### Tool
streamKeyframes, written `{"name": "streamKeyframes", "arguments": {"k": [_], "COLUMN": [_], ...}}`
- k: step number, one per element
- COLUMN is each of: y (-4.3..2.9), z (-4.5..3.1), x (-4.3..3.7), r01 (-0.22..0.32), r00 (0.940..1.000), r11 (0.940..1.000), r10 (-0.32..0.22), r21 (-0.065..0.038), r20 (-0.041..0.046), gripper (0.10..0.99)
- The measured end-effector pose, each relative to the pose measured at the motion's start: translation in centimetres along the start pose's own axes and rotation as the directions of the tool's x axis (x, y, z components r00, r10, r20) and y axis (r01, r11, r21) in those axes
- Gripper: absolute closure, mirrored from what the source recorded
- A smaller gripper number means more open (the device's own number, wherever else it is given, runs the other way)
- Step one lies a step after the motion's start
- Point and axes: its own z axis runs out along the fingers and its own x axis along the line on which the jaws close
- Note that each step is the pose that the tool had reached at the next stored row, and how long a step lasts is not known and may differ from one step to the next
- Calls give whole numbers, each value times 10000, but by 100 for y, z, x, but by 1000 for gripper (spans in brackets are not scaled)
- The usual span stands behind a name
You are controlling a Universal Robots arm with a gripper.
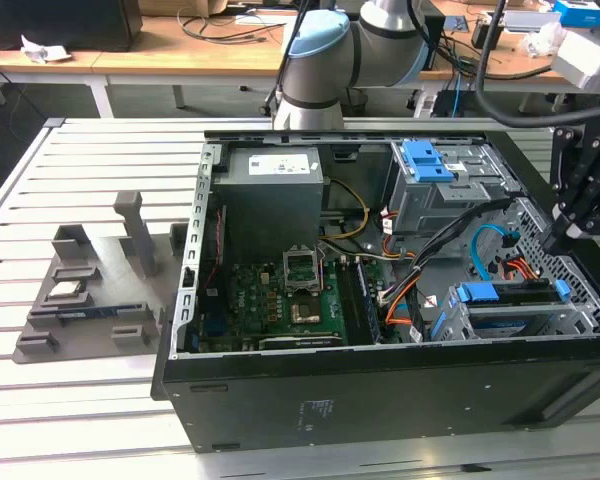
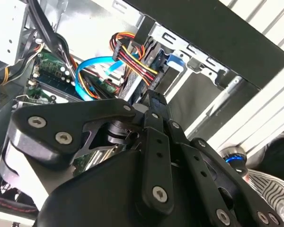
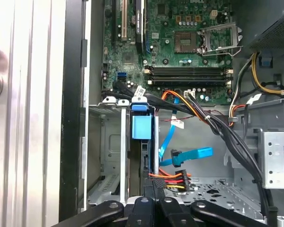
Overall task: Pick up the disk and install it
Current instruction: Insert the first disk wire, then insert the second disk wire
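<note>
1. The table (image 1: 80,420) is slatted metal and carries an open computer case (image 1: 380,385) lying on its side.
2. The drive cage (image 3: 111,142) sits in the case corner nearest the exterior view's right.
3. The disk (image 1: 508,293) stands on edge in a slot of that cage. Its blue frame and pull tab (image 3: 142,126) face up toward the opening, and coloured cables (image 3: 173,177) are just beside it.
4. I judge the disk to be stiff, fairly heavy for its size and sensitive to knocks. Its metal faces are smooth and likely slippery, so the blue frame's edges or tab look like the better hold.
5. The gripper (image 1: 563,240) hangs just above the cage. Its fingers are drawn close together, with nothing visible between them.
</note>
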Motion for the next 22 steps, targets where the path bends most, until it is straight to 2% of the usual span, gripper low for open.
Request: {"name": "streamKeyframes", "arguments": {"k": [3, 11, 12, 13, 14, 19, 21, 22], "y": [5, 5, 5, 6, 14, 148, 217, 251], "z": [-59, -64, -64, -65, -65, -47, -14, 25], "x": [2, 2, 3, 1, -17, -169, -195, -197], "r01": [-1, -1, -1, 0, -1, -1, 0, 7], "r00": [10000, 10000, 10000, 10000, 10000, 10000, 10000, 10000], "r11": [10000, 10000, 10000, 10000, 10000, 10000, 10000, 10000], "r10": [1, 1, 1, 0, 1, 1, 0, -7], "r21": [0, 0, 0, 1, 0, 0, 0, 0], "r20": [-10, -13, -13, -14, -14, -13, -15, -11], "gripper": [980, 973, 851, 784, 784, 784, 784, 784]}}
